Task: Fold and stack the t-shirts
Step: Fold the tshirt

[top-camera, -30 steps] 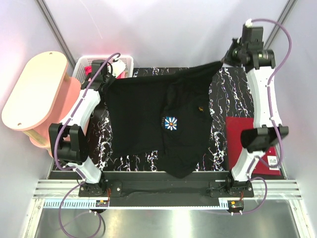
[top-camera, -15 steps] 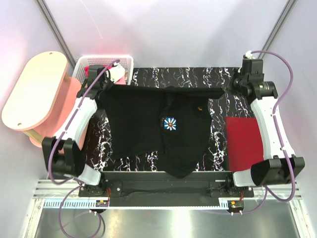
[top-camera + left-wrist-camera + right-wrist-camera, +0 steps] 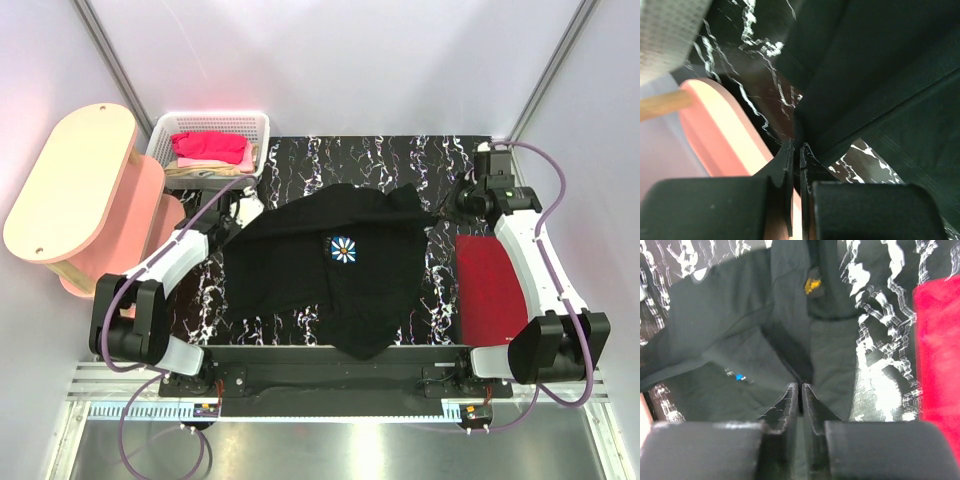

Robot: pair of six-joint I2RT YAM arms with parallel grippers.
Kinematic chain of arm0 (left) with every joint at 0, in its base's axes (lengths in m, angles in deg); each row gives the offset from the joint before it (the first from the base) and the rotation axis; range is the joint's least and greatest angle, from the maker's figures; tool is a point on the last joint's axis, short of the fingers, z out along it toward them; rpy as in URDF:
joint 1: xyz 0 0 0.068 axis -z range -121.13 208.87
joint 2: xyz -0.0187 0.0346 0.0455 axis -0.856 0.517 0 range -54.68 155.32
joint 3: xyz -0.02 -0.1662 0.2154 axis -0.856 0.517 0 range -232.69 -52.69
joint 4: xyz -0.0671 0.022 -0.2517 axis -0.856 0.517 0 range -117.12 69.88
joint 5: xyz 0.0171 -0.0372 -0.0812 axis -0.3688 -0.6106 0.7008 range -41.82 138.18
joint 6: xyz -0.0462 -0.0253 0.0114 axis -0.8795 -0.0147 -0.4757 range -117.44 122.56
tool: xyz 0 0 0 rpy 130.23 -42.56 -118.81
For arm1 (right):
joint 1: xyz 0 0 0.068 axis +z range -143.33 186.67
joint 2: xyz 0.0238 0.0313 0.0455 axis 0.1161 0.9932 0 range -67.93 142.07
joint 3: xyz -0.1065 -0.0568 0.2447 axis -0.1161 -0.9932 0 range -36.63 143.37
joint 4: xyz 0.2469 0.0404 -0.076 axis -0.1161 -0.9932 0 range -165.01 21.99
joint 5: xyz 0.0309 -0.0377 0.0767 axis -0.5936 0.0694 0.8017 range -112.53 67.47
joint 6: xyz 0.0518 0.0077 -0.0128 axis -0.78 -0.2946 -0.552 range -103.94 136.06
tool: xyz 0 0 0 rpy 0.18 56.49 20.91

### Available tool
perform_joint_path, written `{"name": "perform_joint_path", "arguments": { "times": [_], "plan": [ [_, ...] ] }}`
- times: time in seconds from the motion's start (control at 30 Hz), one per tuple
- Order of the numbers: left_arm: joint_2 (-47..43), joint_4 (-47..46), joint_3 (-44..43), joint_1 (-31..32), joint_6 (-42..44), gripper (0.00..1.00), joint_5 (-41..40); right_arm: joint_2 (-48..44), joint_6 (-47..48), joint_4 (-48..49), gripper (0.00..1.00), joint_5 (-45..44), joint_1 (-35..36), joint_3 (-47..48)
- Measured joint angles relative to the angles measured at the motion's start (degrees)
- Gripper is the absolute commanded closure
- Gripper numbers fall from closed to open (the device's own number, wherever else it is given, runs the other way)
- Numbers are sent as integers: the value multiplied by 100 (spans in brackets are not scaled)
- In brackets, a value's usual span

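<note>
- The black t-shirt [image 3: 320, 265] lies spread out over the middle of the table [image 3: 440, 160], between the two grippers
- The left gripper [image 3: 796, 148] is closed tight and pinches the shirt's left edge
- The right gripper [image 3: 800, 388] shows only a thin gap, and nobody can tell if it holds cloth
- To fold well, both should lay the top edge down flat and even, with no lumps, before letting go
</note>
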Motion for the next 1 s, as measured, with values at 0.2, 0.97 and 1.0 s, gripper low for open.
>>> {"name": "perform_joint_path", "arguments": {
  "times": [0.2,0.97,1.0],
  "plan": [
    [57,-26,83,-2,-68,28,-92,-9,-278,-90,15,564,61,-442],
    [-603,1045,393,1567,-1488,1,350,2761,-968,990,21,960,260,319],
    [-507,1034,461,1567,-1513,1,352,2822,-975,999,22,927,260,424]
  ]
}}
